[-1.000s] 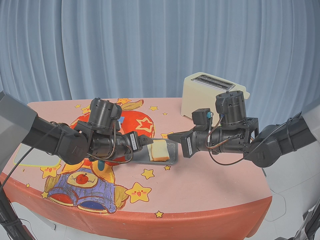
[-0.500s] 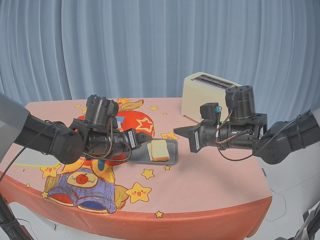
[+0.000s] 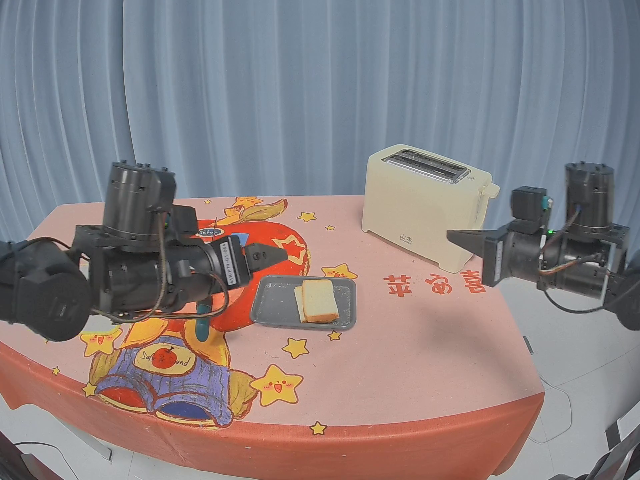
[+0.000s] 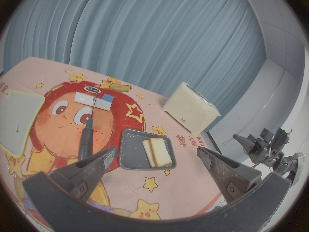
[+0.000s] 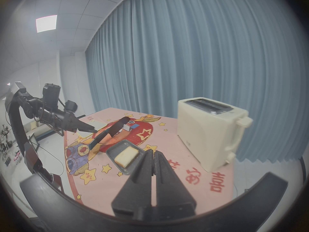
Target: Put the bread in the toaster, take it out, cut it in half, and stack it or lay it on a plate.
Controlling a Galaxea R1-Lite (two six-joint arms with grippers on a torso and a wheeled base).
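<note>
Blue-grey pleated curtain [image 3: 320, 68] closes off the whole back of the room, with white wall and floor showing to the right. Before it stands a bench [image 3: 413, 368] draped in a pink cloth with an orange skirt, printed with yellow stars and a big red apple-faced figure.

At the far right of the bench sits a cream two-slot plastic toaster [image 3: 420, 201], its slots up and empty. A pale cutting board with a yellow-green rim [image 4: 16, 120] lies flat at the far left.

Near the middle is a grey rectangular metal plate [image 3: 273, 301], its long side running left to right. The toasted bread [image 3: 319, 300] lies on its right half as two pieces, one overlapping the other, their long axis pointing away toward the curtain.

Left of the plate lies a knife with a grey and teal handle [image 4: 86, 139], handle nearest the robot, thin blade pointing toward the curtain.

The left hand [image 4: 157, 152] hangs above the bench left of the plate, fingers spread wide, empty. The right hand [image 5: 153, 155] is past the bench's right edge, beside the toaster, fingers pressed together on nothing.
</note>
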